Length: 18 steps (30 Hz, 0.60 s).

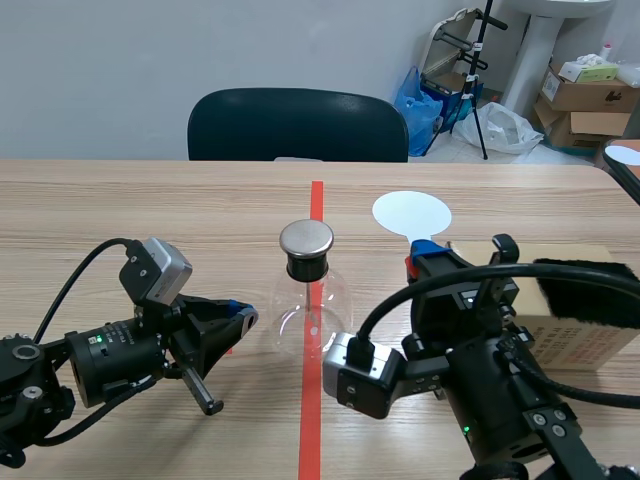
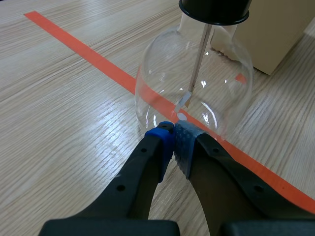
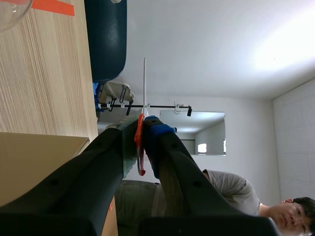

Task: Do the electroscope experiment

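The right hand (image 3: 141,129) pinches a white disc (image 1: 412,212) by its orange handle (image 3: 139,147); the left hand (image 2: 173,135), pads pressed together on nothing, sits just beside the electroscope (image 1: 308,290) mid-tabletop (image 1: 150,210).
Likeliest mishaps: the left hand nudges the electroscope's glass bulb so it slides or tips, or the disc twists in its thin-handled grip and knocks the metal cap (image 1: 306,238). Only the left wrist view shows the foil leaf (image 2: 184,101) on the inner rod (image 2: 198,59); only the scene view shows the disc's round face, apart from the cap.
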{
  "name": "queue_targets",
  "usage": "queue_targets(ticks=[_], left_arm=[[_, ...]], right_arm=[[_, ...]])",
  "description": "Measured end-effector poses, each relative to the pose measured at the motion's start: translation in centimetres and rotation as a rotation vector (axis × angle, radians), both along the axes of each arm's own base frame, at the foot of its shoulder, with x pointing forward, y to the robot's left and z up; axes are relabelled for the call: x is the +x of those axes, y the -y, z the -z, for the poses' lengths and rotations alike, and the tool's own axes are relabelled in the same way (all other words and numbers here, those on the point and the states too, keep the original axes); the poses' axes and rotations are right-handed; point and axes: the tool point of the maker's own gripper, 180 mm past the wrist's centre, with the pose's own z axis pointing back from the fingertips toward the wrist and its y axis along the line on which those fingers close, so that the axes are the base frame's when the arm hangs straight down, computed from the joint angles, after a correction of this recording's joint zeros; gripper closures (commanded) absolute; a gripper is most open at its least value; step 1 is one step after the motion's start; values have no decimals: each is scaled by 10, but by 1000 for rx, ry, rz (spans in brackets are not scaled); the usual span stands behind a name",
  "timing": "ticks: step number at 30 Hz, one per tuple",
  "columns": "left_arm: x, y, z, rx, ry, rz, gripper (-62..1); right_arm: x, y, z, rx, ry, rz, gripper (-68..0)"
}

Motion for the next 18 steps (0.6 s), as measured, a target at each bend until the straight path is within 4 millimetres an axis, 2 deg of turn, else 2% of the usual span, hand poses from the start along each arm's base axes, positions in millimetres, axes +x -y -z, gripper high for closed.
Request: queue_targets(ticks=[18], left_arm=[[-3, 0, 3, 2, -9, 1, -32]], right_arm=[[0, 0, 0, 0, 0, 0, -9]])
